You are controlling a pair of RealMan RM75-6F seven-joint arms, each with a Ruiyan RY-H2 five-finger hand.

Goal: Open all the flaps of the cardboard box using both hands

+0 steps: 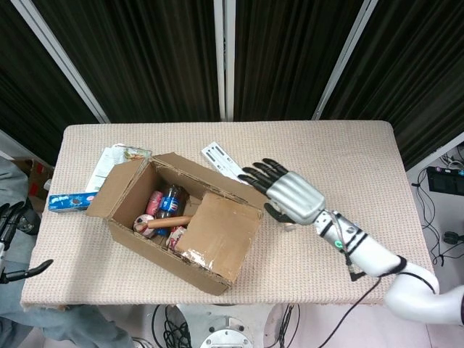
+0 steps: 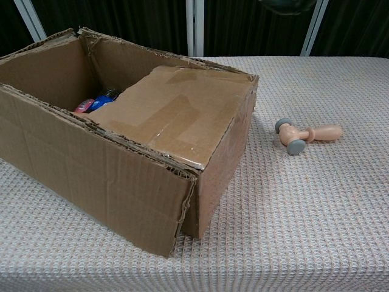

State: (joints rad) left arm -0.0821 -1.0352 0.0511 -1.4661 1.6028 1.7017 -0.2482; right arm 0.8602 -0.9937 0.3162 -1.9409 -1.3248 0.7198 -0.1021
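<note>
Nearest the robot, the cardboard box sits angled on the left half of the woven table, its long front wall facing the chest camera. 1 flap lies folded down over the right end of the box, tape streaked across it; the left end is uncovered, with a flap standing out at the far-left side. Inside the uncovered part: a cola bottle, a wooden stick and some colourful packets.

Left hand sits off the table's left edge, low in the head view, holding nothing; how its fingers lie I cannot tell.

Right hand hovers just right of the box's right end, palm down, fingers spread and pointing toward the box, holding nothing and apart from the cardboard. A small wooden mallet lies on the cloth right of the box.

Farther back, a white strip lies behind the box; papers and a blue packet rest at far left.
</note>
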